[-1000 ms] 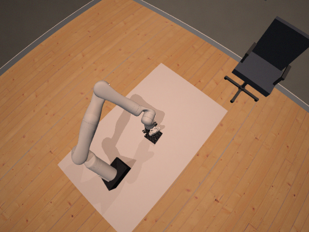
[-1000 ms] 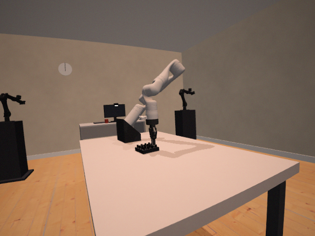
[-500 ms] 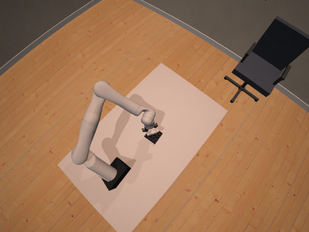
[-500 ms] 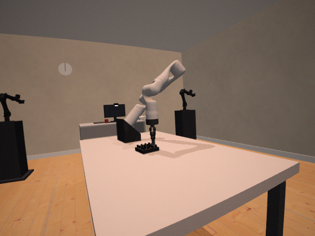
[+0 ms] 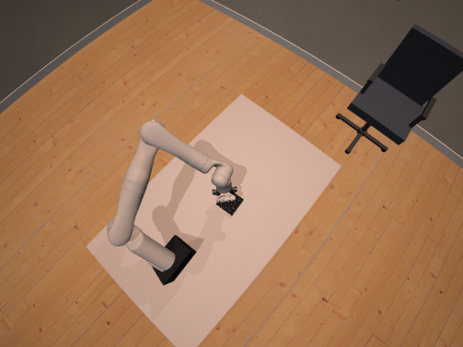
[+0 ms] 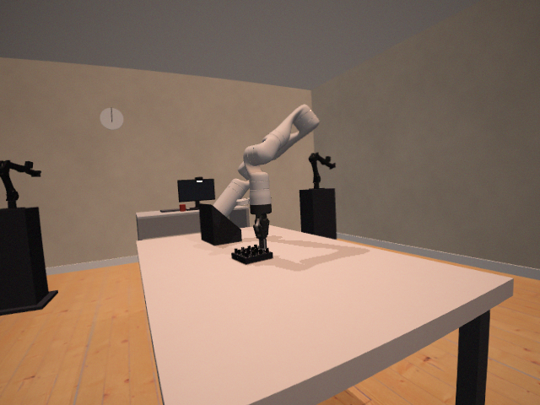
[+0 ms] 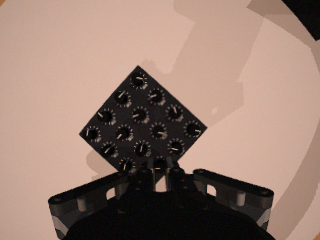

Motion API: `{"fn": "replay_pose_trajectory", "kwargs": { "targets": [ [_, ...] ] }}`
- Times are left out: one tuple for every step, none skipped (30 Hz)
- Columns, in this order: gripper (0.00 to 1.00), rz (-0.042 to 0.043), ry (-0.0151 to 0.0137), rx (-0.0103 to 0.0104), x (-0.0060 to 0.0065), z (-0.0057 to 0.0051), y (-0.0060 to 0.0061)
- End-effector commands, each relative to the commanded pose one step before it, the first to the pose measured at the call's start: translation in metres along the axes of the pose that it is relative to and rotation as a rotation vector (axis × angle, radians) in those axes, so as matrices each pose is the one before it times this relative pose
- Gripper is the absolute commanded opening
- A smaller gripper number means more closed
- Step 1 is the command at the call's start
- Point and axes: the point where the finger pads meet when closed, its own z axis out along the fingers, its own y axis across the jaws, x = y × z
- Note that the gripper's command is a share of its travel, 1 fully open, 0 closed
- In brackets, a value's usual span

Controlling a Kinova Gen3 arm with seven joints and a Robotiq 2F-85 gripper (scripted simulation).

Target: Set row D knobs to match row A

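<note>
The black knob box (image 5: 232, 207) (image 6: 248, 258) (image 7: 148, 124) stands flat on the white table (image 5: 269, 142) (image 6: 305, 314) (image 7: 67, 47). In the wrist view it shows as a diamond with four rows of small black knobs with white lines. My gripper (image 5: 224, 196) (image 6: 262, 246) (image 7: 160, 165) points straight down over the box corner nearest the wrist camera. Its fingers are shut on the corner knob there. The fingers hide that knob, so I cannot read its name or where its line points.
The arm's black base block (image 5: 179, 257) (image 6: 218, 226) stands on the table behind the box. An office chair (image 5: 404, 100) stands on the floor beyond the table's far corner. Other arms on black pedestals (image 6: 317, 211) (image 6: 19, 256) and a desk with a monitor (image 6: 196, 190) stand off the table.
</note>
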Motion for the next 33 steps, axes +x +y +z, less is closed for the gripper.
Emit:
{"fn": "replay_pose_trajectory", "kwargs": {
  "targets": [
    [0.08,0.03685,0.00224,-0.00117,-0.00028,0.00048,0.00045],
    [0.08,0.01885,0.00000,0.00000,0.00000,0.00000,0.00000],
    [0.08,0.00000,0.00000,0.00000,0.00000,0.00000,0.00000],
    [0.08,0.00000,0.00000,0.00000,0.00000,0.00000,0.00000],
    [0.08,0.01879,0.00000,0.00000,0.00000,0.00000,0.00000],
    [0.08,0.01871,0.00000,0.00000,0.00000,0.00000,0.00000],
    [0.08,0.01862,0.00000,0.00000,0.00000,0.00000,0.00000],
    [0.08,0.01852,0.00000,0.00000,0.00000,0.00000,0.00000],
    [0.08,0.01841,0.00000,0.00000,0.00000,0.00000,0.00000],
    [0.08,0.01829,0.00000,0.00000,0.00000,0.00000,0.00000],
    [0.08,0.01815,0.00000,0.00000,0.00000,0.00000,0.00000],
    [0.08,0.01800,0.00000,0.00000,0.00000,0.00000,0.00000],
    [0.08,0.01785,0.00000,0.00000,0.00000,0.00000,0.00000],
    [0.08,0.01767,0.00000,0.00000,0.00000,0.00000,0.00000],
    [0.08,0.01749,0.00000,0.00000,0.00000,0.00000,0.00000],
    [0.08,0.01730,0.00000,0.00000,0.00000,0.00000,0.00000],
    [0.08,0.01710,0.00000,0.00000,0.00000,0.00000,0.00000],
    [0.08,0.01689,0.00000,0.00000,0.00000,0.00000,0.00000],
    [0.08,0.01666,0.00000,0.00000,0.00000,0.00000,0.00000],
    [0.08,0.00000,0.00000,0.00000,0.00000,0.00000,0.00000],
    [0.08,0.00000,0.00000,0.00000,0.00000,0.00000,0.00000],
    [0.08,0.01643,0.00000,0.00000,0.00000,0.00000,0.00000],
    [0.08,0.01618,0.00000,0.00000,0.00000,0.00000,0.00000],
    [0.08,0.01593,0.00000,0.00000,0.00000,0.00000,0.00000],
    [0.08,0.01567,0.00000,0.00000,0.00000,0.00000,0.00000],
    [0.08,0.01540,0.00000,0.00000,0.00000,0.00000,0.00000],
    [0.08,0.01512,0.00000,0.00000,0.00000,0.00000,0.00000],
    [0.08,0.01483,0.00000,0.00000,0.00000,0.00000,0.00000],
    [0.08,0.01453,0.00000,0.00000,0.00000,0.00000,0.00000],
    [0.08,0.01423,0.00000,0.00000,0.00000,0.00000,0.00000],
    [0.08,0.01392,0.00000,0.00000,0.00000,0.00000,0.00000],
    [0.08,0.01360,0.00000,0.00000,0.00000,0.00000,0.00000],
    [0.08,0.01327,0.00000,0.00000,0.00000,0.00000,0.00000]
  ]
}}
